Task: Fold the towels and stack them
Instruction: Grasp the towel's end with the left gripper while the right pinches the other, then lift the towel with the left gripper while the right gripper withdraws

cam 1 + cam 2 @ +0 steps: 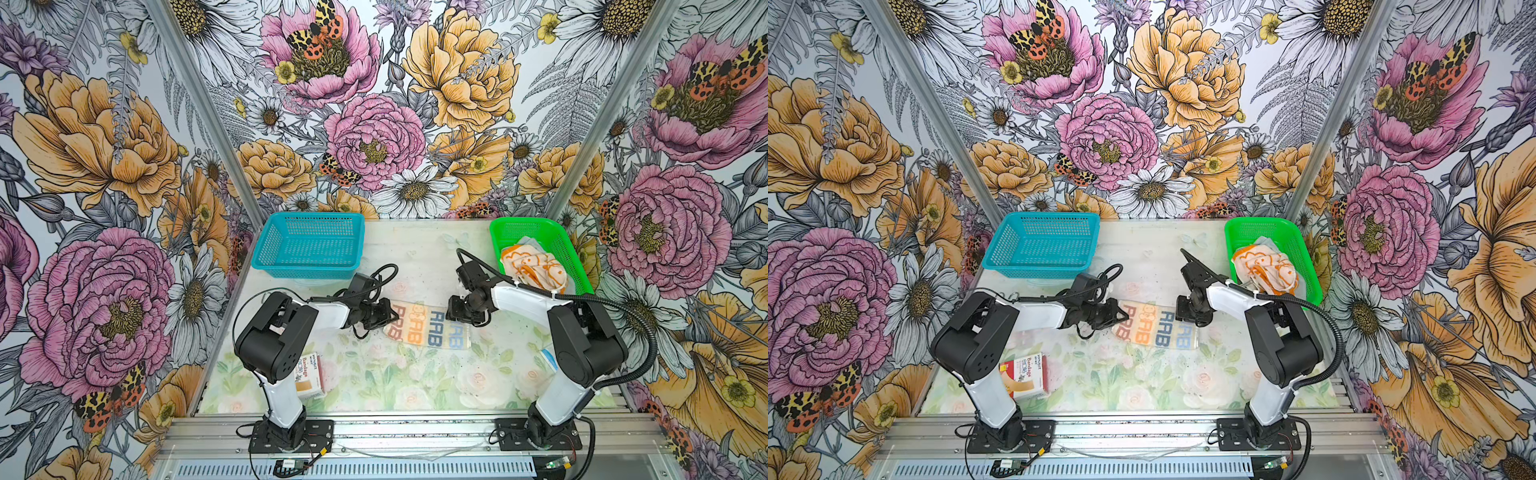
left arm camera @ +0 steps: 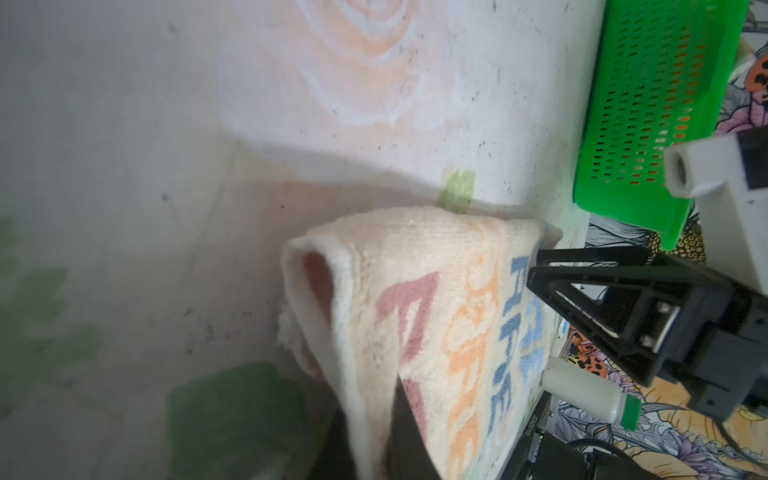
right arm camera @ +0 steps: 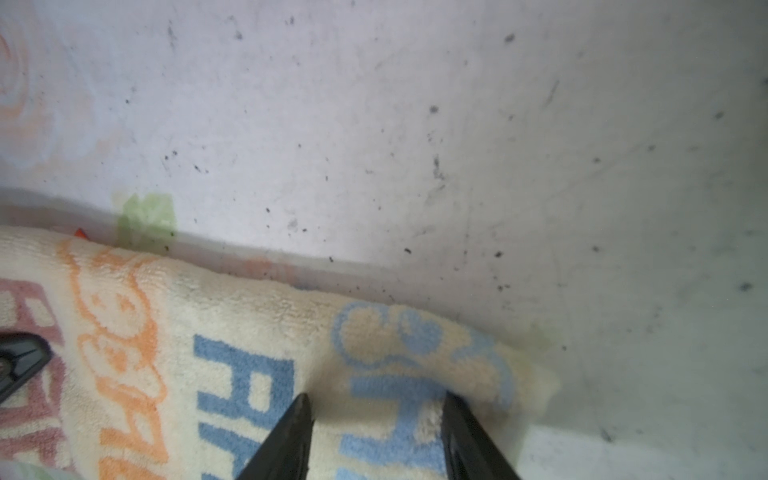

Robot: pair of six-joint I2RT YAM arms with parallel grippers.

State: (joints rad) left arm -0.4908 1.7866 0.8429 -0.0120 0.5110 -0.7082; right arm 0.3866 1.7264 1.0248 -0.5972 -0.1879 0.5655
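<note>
I am clamping my left gripper fully closed on one end of the cream towel, and I am holding that edge curled up off the table. I am holding my right gripper about half open. Its fingertips are resting on the blue letters at the opposite end and are gripping nothing. The orange towel is lying crumpled in the green basket at the far right.
</note>
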